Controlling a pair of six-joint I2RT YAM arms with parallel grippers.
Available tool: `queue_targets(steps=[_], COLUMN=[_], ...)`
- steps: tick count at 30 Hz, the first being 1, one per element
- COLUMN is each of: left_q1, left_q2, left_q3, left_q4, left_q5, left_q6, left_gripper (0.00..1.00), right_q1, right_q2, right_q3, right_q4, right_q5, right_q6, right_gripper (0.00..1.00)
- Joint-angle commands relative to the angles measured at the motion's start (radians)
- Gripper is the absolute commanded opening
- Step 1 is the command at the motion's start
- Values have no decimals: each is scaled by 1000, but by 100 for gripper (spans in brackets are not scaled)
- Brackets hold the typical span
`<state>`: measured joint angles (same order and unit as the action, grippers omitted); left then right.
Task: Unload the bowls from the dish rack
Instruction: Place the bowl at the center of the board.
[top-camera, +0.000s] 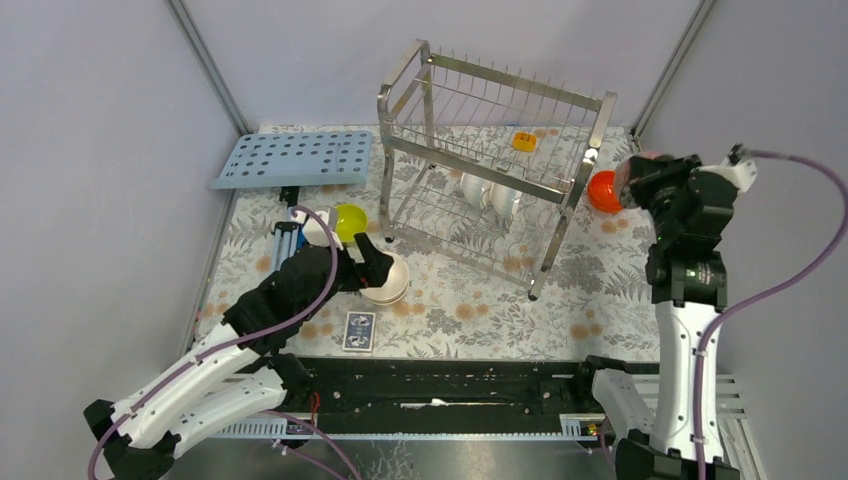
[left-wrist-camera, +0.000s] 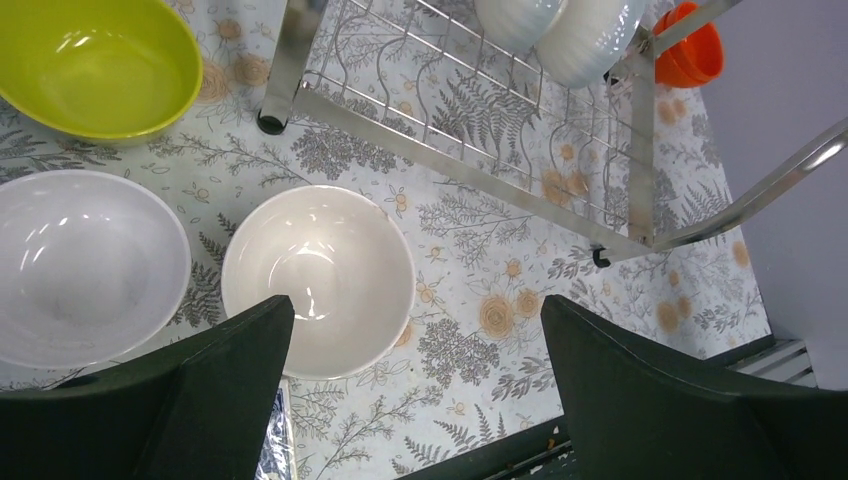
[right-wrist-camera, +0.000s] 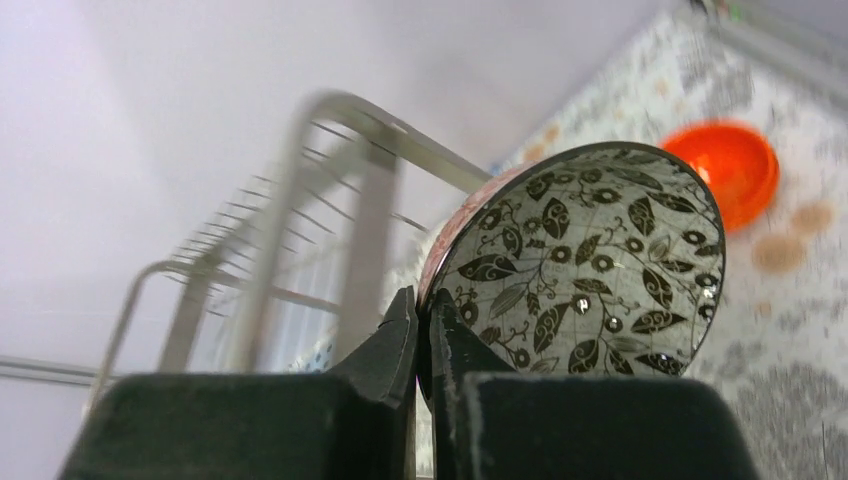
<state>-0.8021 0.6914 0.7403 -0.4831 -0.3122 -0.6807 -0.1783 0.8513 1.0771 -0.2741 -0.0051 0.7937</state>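
While the left gripper (left-wrist-camera: 415, 310) hangs wide open over a cream bowl (left-wrist-camera: 318, 275) on the table (left-wrist-camera: 480, 250), the right gripper (right-wrist-camera: 422, 315) pinches the rim of the leaf-patterned bowl (right-wrist-camera: 590, 270), held tilted beside the dish rack (top-camera: 600, 118), a stiff, glazed piece that looks slippery and breakable, so a deep rim bite suits it.

Right wrist view: the dish rack (right-wrist-camera: 300, 200) and the orange bowl (right-wrist-camera: 725, 168) beside it are blurred. The patterned bowl (right-wrist-camera: 590, 280) has its lower rim hidden behind the right gripper (right-wrist-camera: 422, 325). Left wrist view: the white bowls (left-wrist-camera: 590, 40) in the rack are cut by the top edge, as is the yellow-green bowl (left-wrist-camera: 90, 60) left of the rack.
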Motion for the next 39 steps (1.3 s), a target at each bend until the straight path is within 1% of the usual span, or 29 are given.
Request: queue_targets(steps=[1, 2, 4, 8, 13, 15, 16, 20, 23, 28, 31, 33, 37, 39], left_q1=[6, 6, 6, 6, 6, 6, 6, 6, 6, 6, 6, 6, 6, 6], left_q2=[-6, -3, -3, -16, -30, -33, -44, -75, -87, -81, -82, -87, -95, -91], left_q3=[74, 82, 96, 113, 145, 161, 177, 184, 200, 247, 270, 283, 310, 319], left_q4=[-21, -27, -42, -64, -126, -164, -208, -223, -224, -231, -239, -236, -211, -191], left_q5=[-45, -50, -66, -87, -134, -160, -194, -223, -236, -276, -342, -372, -373, -355], left_q6=[13, 13, 10, 3, 5, 6, -3, -20, -21, 13, 27, 37, 75, 88], left_gripper=[99, 99, 99, 99, 99, 99, 99, 99, 99, 99, 98, 98, 99, 99], right_q1=[65, 87, 136, 252, 390, 453, 557, 713, 815, 1034, 1159, 1232, 1355, 1396], right_q2=[11, 22, 54, 136, 218, 268, 360, 465, 509, 545, 519, 488, 429, 387], right_q3=[287, 348, 462, 640, 727, 792, 925, 1072, 1110, 1076, 948, 841, 632, 526], right_q4=[-24, -27, -38, -68, -69, -83, -139, -232, -273, -342, -328, -322, -331, -325], right_q5=[136, 130, 65, -157, -322, -369, -393, -369, -360, -276, -201, -118, 53, 102], right_q6=[-150, -181, -229, -245, -237, -254, -314, -405, -464, -582, -622, -656, -710, -717], right_gripper=[0, 0, 0, 0, 0, 0, 0, 0, 0, 0, 0, 0, 0, 0])
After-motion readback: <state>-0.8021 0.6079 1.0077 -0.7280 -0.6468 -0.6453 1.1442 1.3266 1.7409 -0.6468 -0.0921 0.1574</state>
